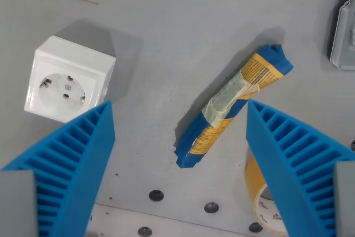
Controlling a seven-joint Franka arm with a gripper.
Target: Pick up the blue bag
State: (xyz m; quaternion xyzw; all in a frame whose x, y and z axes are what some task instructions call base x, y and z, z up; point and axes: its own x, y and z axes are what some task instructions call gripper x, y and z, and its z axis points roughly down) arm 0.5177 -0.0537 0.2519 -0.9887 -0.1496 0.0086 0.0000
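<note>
The grey table [166, 43] fills the wrist view, with thin red lines near its far left corner and a row of dark bolt holes along the near edge. Over it the gripper [178, 116] stands wide apart, its two blue ribbed fingers [72, 159] at the near left and near right, holding nothing and touching nothing.

Between the fingers, closer to the right one, lies the blue bag [233, 106], rolled into a long narrow bundle. Its long axis runs diagonally, from the near end at centre up to the far right. The wrapper is blue with a yellow-orange panel carrying small print, too fine to read, and a strip of pale tape binds its middle.

On the far left sits a white socket box [66, 79], its round face with two pin holes turned towards the near left. A tape roll [260, 192], yellow-brown, peeks out behind the right finger, with small red marks on its core that cannot be read. A clear plastic object [344, 31] with an orange part lies at the far right edge.
</note>
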